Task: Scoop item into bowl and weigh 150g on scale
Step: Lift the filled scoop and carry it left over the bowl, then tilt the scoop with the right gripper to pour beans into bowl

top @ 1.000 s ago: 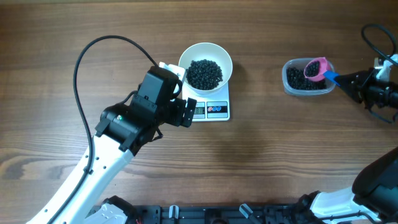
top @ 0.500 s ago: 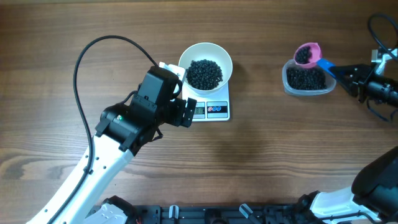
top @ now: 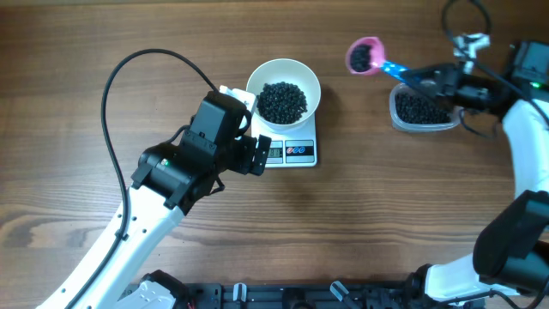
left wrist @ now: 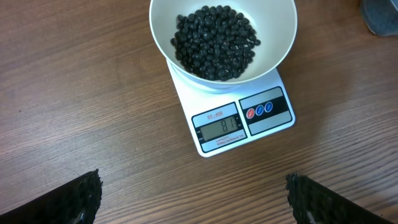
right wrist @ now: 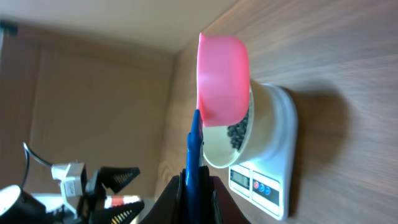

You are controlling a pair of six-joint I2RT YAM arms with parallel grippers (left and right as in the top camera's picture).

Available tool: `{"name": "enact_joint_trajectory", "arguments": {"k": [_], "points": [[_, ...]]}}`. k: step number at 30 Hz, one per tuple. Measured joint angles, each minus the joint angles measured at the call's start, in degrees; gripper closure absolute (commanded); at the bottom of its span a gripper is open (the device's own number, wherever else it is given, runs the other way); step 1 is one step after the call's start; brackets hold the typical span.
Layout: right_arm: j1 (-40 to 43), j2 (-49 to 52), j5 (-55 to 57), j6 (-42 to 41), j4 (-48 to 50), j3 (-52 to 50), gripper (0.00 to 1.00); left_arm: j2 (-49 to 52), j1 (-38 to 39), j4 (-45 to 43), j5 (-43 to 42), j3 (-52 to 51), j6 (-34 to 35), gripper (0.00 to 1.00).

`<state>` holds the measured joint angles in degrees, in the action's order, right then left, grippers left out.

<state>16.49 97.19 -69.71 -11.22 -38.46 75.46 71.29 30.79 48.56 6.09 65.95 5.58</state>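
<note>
Wood-grain table (top: 360, 215), brown, shot from above. The scale (left wrist: 239, 121) sits centre-left with the white bowl (left wrist: 277, 25) on its platform. The bowl covers the rear part, while the display (left wrist: 217, 129) and the red and blue buttons (left wrist: 259, 111) are exposed in front. Display looks like 81, though the digits are small. The bowl holds a pile of black beads (left wrist: 214, 40): bottom covered, upper walls bare.

On the arms: left fingers (top: 260, 156) are spread wide with nothing between them, near the scale's display end, and the wrist camera looks down on bowl and scale. The right fingers (top: 426, 79) are clenched on the blue handle (top: 401, 70) of a pink scoop (top: 364, 56). The scoop is loaded with beads and in the air between the bowl and a clear tub (top: 396, 110) — right of the bowl, not over it. The tub sits well right of the scale with more beads inside. A black cable (top: 116, 86) loops over the table left of the bowl.
</note>
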Motion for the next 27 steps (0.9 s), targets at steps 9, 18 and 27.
{"name": "enact_joint_trajectory", "arguments": {"k": [9,18,27], "points": [[-10.4,0.0,3.3,-0.9,8.9,0.0,0.96,0.0,0.0,0.0,0.0,0.0,0.0,0.00],[-18.9,0.0,16.9,7.1,11.2,0.0,0.96,0.0,0.0,0.0,0.0,0.0,0.0,0.00],[-25.0,0.0,26.7,14.8,13.9,0.0,0.96,0.0,0.0,0.0,0.0,0.0,0.0,0.00]]}}
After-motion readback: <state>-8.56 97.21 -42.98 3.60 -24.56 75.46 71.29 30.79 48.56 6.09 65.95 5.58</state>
